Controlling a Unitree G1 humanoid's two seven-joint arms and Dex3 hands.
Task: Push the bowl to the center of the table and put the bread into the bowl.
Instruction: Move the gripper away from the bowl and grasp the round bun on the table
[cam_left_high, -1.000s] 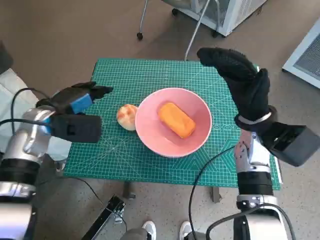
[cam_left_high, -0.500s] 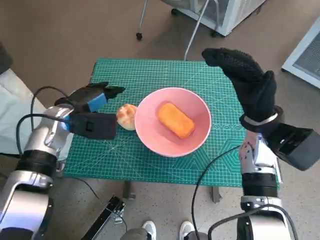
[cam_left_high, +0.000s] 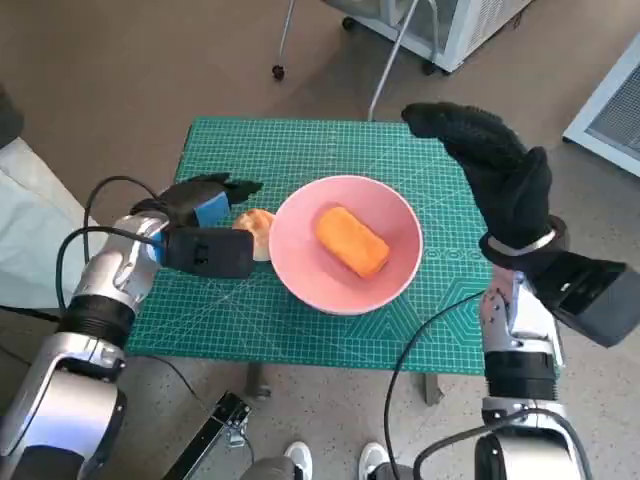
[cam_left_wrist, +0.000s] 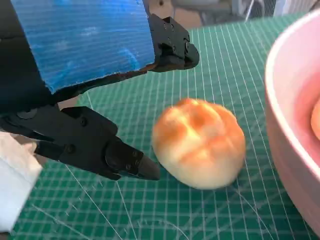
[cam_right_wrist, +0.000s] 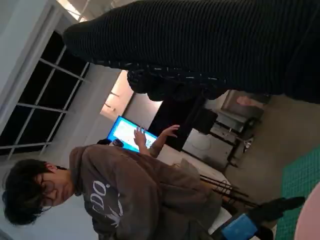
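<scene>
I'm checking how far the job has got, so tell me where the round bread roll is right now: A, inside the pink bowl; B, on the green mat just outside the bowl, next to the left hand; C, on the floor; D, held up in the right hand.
B: the round bread roll lies on the green mat just outside the pink bowl, by the left hand, whose fingers are apart and not touching it.

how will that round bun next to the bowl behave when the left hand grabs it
The bun looks soft and puffy, so it will probably squash under a firm grip. Its domed shape may let it roll or scoot on the smooth green mat. It is likely light; the left hand should need little force.
</scene>
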